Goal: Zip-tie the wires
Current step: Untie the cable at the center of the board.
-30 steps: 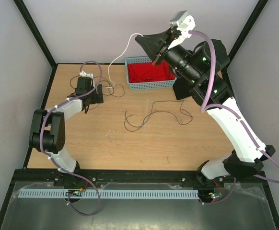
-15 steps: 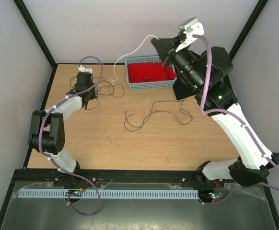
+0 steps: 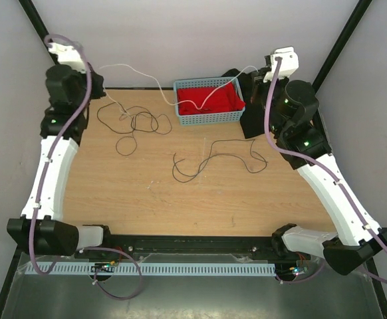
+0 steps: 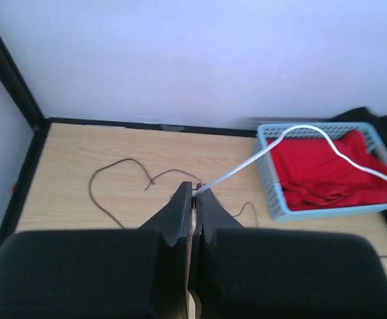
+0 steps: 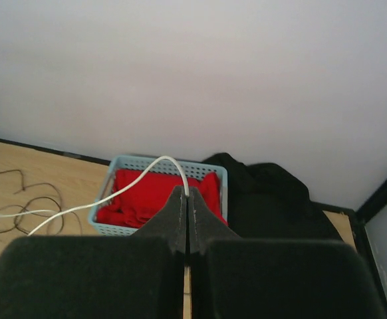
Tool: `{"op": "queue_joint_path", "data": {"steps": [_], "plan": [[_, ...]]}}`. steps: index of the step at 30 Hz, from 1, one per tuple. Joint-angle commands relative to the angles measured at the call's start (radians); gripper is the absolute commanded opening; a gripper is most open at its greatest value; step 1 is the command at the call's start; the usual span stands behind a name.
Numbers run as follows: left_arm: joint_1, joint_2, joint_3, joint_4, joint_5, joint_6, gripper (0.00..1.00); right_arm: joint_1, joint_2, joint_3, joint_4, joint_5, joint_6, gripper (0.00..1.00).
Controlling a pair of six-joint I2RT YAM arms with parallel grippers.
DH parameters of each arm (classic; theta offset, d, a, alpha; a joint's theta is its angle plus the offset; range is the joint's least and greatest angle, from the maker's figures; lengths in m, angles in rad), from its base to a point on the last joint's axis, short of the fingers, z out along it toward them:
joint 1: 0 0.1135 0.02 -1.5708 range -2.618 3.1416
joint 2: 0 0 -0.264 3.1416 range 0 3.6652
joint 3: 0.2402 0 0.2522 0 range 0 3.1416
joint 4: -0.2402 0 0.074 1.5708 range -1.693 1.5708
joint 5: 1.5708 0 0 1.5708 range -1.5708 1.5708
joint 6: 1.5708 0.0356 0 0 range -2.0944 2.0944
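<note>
Our left fingers [image 4: 179, 214] and right fingers [image 5: 175, 214] are each pinched tight on a white strand [image 4: 233, 169] that sags over the basket [image 3: 207, 120]. The wires [image 3: 142, 123] lie in loose loops on the surface [image 3: 180, 199]. They are probably light, limp and springy, so we would grip them where the loops cross.

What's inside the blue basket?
A red cloth fills the basket; a white strand arches over it. Anything under the cloth is hidden.

Looks like a robotics lab test cell to me. Plain pale walls [image 3: 180, 33], a black frame [image 4: 12, 66], and a bare wooden tabletop [image 3: 180, 199] with two robot arms [image 3: 333, 186] bolted to a rail [image 3: 193, 242].
</note>
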Motion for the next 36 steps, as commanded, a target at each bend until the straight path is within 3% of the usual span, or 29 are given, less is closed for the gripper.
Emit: {"op": "queue_joint_path", "data": {"steps": [1,7,14,19,24,29,33,36], "plan": [[0.099,0.013,0.052,-0.085,0.273,-0.184,0.00,-0.044,-0.020,-0.030,-0.001,-0.024,0.037,0.00],[0.256,0.058,0.175,-0.085,0.480,-0.350,0.00,-0.055,-0.013,-0.050,-0.002,-0.072,0.040,0.00],[0.393,0.142,0.267,0.094,0.748,-0.698,0.00,-0.059,0.000,-0.046,0.006,-0.160,0.062,0.00],[0.403,0.160,0.344,0.097,0.745,-0.744,0.00,-0.059,0.002,-0.046,0.018,-0.190,0.061,0.00],[0.422,0.232,0.533,0.108,0.806,-0.858,0.00,-0.058,0.002,-0.057,0.037,-0.211,0.069,0.00],[0.445,0.257,0.619,0.111,0.764,-0.908,0.00,-0.059,0.006,-0.073,0.048,-0.225,0.075,0.00],[0.462,0.264,0.612,0.112,0.777,-0.918,0.00,-0.059,0.002,-0.084,0.050,-0.227,0.076,0.00],[0.460,0.234,0.472,0.113,0.784,-0.890,0.00,-0.059,-0.004,-0.094,0.055,-0.230,0.081,0.00]]}}
